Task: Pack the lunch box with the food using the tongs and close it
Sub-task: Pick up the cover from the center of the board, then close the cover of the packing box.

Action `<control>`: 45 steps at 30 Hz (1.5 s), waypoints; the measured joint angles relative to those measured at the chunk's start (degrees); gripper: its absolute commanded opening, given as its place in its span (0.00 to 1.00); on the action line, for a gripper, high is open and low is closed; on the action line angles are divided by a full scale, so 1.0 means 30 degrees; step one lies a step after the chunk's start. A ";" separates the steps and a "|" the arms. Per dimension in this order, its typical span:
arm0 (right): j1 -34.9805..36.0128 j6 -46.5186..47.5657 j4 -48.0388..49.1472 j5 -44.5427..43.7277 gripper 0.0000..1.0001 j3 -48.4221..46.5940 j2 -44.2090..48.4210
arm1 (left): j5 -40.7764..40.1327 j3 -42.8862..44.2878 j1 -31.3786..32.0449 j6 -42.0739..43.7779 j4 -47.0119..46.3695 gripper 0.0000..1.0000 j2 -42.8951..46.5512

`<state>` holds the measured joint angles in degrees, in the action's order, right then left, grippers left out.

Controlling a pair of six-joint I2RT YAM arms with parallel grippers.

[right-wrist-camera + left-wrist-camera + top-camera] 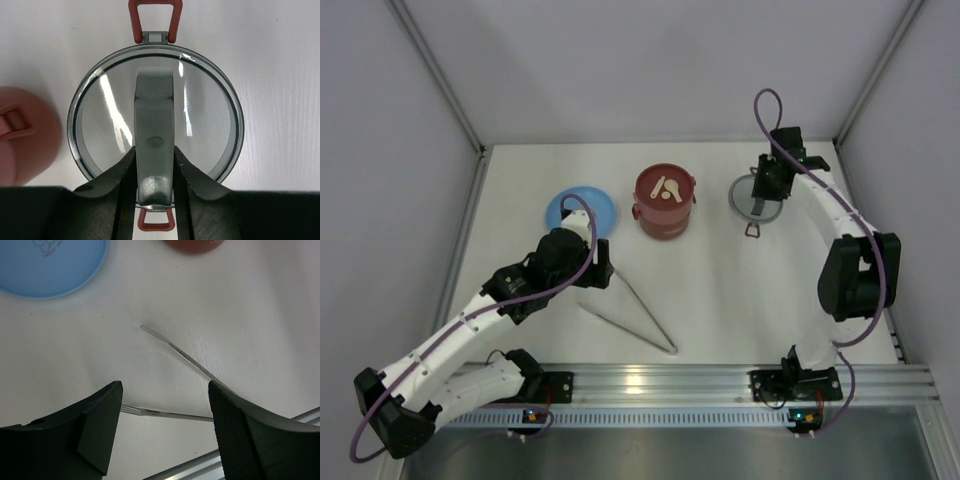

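The dark-red lunch box (665, 203) stands open at the table's middle back, with cream and brown food (668, 188) inside. Its grey cover (742, 195) is held up to the right. My right gripper (767, 185) is shut on the cover's central handle (155, 115), one finger on each side. The silver tongs (635, 315) lie on the table in a narrow V near the front. Both tong arms (185, 356) show in the left wrist view. My left gripper (165, 390) hangs open over their spread ends, holding nothing.
An empty light-blue plate (580, 210) lies left of the lunch box, just behind the left gripper. Red clasps (155, 20) stick out at both ends of the cover. White walls enclose the table, and an aluminium rail (650, 380) runs along its near edge.
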<state>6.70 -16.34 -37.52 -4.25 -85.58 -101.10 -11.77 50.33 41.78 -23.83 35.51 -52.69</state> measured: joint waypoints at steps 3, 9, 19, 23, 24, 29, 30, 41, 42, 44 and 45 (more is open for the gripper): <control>0.0933 -0.1100 -0.0058 0.0204 0.00 -0.0007 0.1785 | -0.0102 0.0000 0.0000 0.0000 0.0000 0.74 -0.0007; 0.4532 -0.4495 0.0612 0.0889 0.00 -0.0656 0.4124 | -0.0430 0.0000 0.0000 -0.0007 -0.0007 0.74 -0.0168; 0.9231 -1.2713 -0.0146 -0.3322 0.00 -0.5960 0.1931 | -0.1566 0.0000 0.0000 -0.0175 0.0000 0.74 -0.0138; 0.9508 -1.5147 -0.0823 -0.5173 0.00 -0.7730 0.1005 | -0.2251 0.0000 0.0000 -0.0525 0.0015 0.74 0.0029; 0.9515 -1.5577 -0.0969 -0.5450 0.00 -0.7890 0.0889 | -0.2506 0.0000 0.0000 -0.0583 0.0015 0.74 0.0102; 0.9522 -1.6786 -0.2011 -0.6222 0.00 -0.8918 -0.0204 | -0.3818 0.0160 0.0000 -0.0918 0.0029 0.74 0.0350; 0.9537 -1.6815 -0.2157 -0.6215 0.00 -0.9151 -0.0503 | -0.4044 0.0262 0.0000 -0.0976 0.0036 0.74 0.0342; 0.9639 -1.6466 -0.3621 -0.6615 0.00 -0.9537 -0.1443 | -0.5107 0.1479 0.0000 -0.1158 0.0087 0.75 -0.0539; 0.9639 -1.6385 -0.3694 -0.6652 0.00 -0.9653 -0.1443 | -0.5122 0.1479 0.0000 -0.1158 0.0087 0.75 -0.0576; 0.9639 -1.6196 -0.3832 -0.6645 0.00 -0.9938 -0.1450 | -0.5187 0.1494 0.0000 -0.1158 0.0095 0.75 -0.0619; 0.9639 -1.6072 -0.3847 -0.6630 0.00 -1.0098 -0.1450 | -0.5195 0.1515 0.0000 -0.1151 0.0095 0.75 -0.0641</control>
<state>35.62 -64.55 -49.06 -24.14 -115.87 -105.45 -27.35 54.87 41.78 -27.29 35.79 -54.61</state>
